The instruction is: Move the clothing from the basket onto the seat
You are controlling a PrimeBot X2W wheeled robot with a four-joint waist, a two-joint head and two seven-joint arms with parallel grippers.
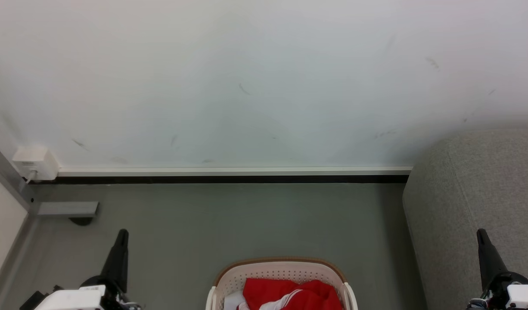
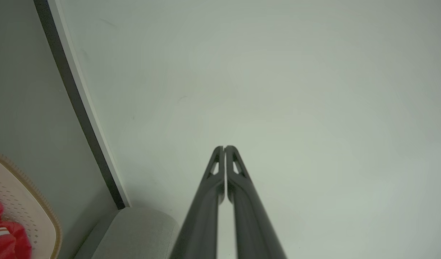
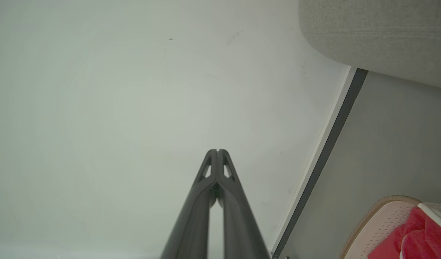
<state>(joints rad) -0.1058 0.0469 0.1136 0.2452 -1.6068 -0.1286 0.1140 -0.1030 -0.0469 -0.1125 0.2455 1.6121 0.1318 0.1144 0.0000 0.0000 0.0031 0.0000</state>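
1. The left gripper (image 2: pixel 224 148) has its two long dark fingers pressed together at the tips in the left wrist view, with only a thin slit lower down. It holds nothing and touches nothing, and points at the pale wall (image 1: pixel 255 77).
2. The right gripper (image 3: pixel 217 151) is also closed tip to tip in its own wrist view. It is empty and hangs free in front of the same wall.
3. In the head view the left gripper stands at 7 o'clock and the right at 4 o'clock. Each is seen edge-on as a single dark blade, so its closure cannot be judged there. The bottom edge cuts off both wrists.
4. The basket (image 1: pixel 281 261) sits at 6 o'clock on the grey floor (image 1: pixel 229 219), between the two grippers and well apart from both. Its far brown rim and perforated wall show, and the near part is cut off.
5. The clothing (image 1: pixel 290 292) lies inside the basket as red folds with a white stripe. A white patch at its 9 o'clock side may be trim or a separate piece, and the number of garments is hard to make out.
6. The seat (image 1: pixel 475 193) is at 3 o'clock, its rounded corner close to the skirting (image 1: pixel 234 171), and its right side runs out of frame. The right gripper's tip overlaps it in the head view, but I cannot tell whether they touch.
7. A small white box (image 1: pixel 35 163) with a cable sits at 9 o'clock at the foot of the wall.
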